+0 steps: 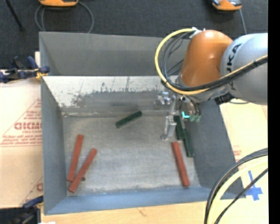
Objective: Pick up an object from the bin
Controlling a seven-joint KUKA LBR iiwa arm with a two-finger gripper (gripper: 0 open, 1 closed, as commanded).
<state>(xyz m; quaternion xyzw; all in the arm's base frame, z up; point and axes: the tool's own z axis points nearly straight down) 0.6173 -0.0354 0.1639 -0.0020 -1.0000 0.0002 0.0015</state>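
Observation:
My gripper point(169, 127) hangs low over the right side of the bin, under the arm's orange cover. Right beside it a dark green bar point(184, 140) lies lengthwise along the foot of the right wall, its upper end hidden under the gripper. A red bar point(180, 164) lies just below the gripper and runs toward the front right corner. Whether the gripper touches the dark green bar cannot be seen from here. Another dark green bar point(129, 119) lies tilted on the floor to the gripper's left, well apart from it.
Two red bars point(75, 157) point(83, 170) lie side by side near the front left corner, slanted. The bin's right wall slopes close beside the gripper. Cables loop round the arm's orange cover above.

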